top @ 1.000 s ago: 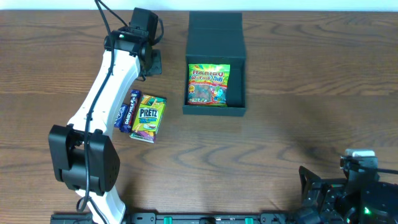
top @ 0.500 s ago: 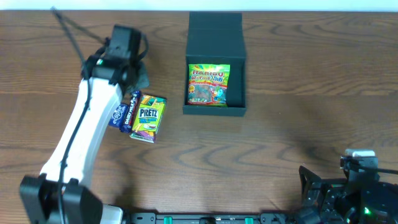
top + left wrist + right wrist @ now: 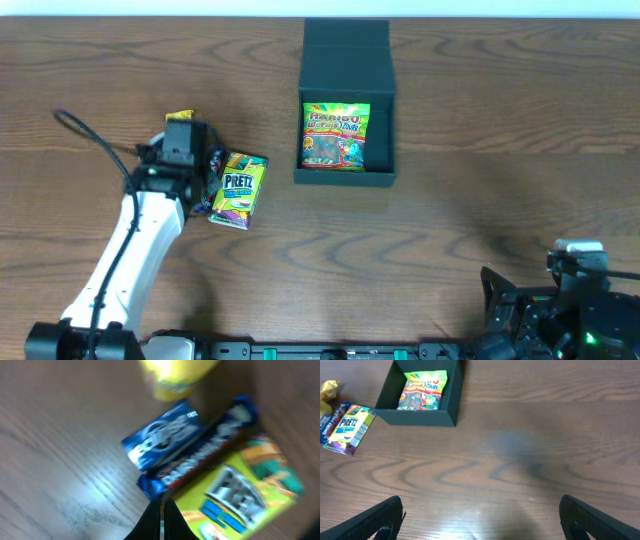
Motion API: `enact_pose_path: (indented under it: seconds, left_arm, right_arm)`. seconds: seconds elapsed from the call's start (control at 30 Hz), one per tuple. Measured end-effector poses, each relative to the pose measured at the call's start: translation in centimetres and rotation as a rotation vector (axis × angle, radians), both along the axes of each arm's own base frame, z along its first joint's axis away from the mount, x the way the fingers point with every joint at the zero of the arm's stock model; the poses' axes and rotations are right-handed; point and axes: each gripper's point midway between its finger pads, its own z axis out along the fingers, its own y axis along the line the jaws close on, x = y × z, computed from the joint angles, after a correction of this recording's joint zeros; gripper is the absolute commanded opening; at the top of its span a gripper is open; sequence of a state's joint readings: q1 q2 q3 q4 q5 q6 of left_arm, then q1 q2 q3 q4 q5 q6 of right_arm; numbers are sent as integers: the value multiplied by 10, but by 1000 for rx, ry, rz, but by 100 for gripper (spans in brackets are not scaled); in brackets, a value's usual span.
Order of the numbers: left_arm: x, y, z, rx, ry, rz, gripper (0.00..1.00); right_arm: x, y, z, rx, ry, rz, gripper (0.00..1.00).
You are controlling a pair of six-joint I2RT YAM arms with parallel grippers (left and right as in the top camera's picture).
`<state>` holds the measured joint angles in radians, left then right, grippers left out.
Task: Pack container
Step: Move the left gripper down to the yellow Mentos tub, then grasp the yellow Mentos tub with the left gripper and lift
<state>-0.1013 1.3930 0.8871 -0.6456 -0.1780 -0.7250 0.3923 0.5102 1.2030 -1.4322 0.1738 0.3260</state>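
The black container [image 3: 379, 110] stands open at the back middle, lid flap [image 3: 345, 44] folded away, a Haribo bag [image 3: 336, 136] lying inside. To its left lie a yellow-green Pretz box [image 3: 238, 188], blue snack bars [image 3: 214, 160] partly under my left arm, and a small yellow packet [image 3: 180, 118]. My left gripper [image 3: 161, 512] is shut with nothing between its jaws, just above the table by the end of the dark blue bar [image 3: 200, 455] and the Pretz box [image 3: 240, 492]. A lighter blue packet [image 3: 162, 435] lies beside that bar. My right gripper [image 3: 482, 520] stands wide open over bare wood, far from the container [image 3: 415, 415].
The left arm [image 3: 140, 230] reaches from the front left edge up to the snacks. The right arm's base [image 3: 565, 305] sits at the front right corner. Bare wood lies between the container and the right arm.
My left arm has swung away from the container's left side, leftward and toward the front, coming down over the blue bars. The yellow packet now shows. The right arm has not moved.
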Motion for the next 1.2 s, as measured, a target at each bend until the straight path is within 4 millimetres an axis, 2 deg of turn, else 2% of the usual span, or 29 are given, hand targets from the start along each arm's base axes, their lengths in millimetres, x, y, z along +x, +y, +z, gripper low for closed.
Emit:
enact_pose_path:
  seconds: [0.03,0.07,0.13,0.17,0.2,0.27,0.3,0.53,0.67,0.9,1.03,1.2]
  left_arm:
    - [-4,3,-7,2,-2,39,6]
    - [-5,7,-13,13,-15,74,14]
    - [-3,13,-19,28,-54,124,53]
    - [-1,16,-21,38,-76,144,62]
    - [2,19,-21,48,-101,163,77]
    - [8,26,-20,79,-151,197,92]
    - [9,29,-19,94,-166,212,96]
    - [24,46,-11,173,-269,267,95]
    - [40,53,-22,186,-299,282,95]
    - [64,51,-34,216,-336,210,95]
    - [68,50,-46,247,-299,140,95]
    - [73,51,-48,273,-299,102,95]
  right_arm:
    - [0,0,0,0,0,0,99]
    - [0,0,0,0,0,0,99]
    - [0,0,0,0,0,0,99]
    - [0,0,0,0,-1,0,99]
    - [0,0,0,0,-1,0,99]
    - [0,0,0,0,0,0,99]
    - [0,0,0,0,-1,0,99]
    - [0,0,0,0,0,0,99]
    - [0,0,0,0,-1,0,99]
    - [0,0,0,0,0,0,99]
    - [0,0,0,-1,0,0,99]
    - [0,0,0,-1,0,0,99]
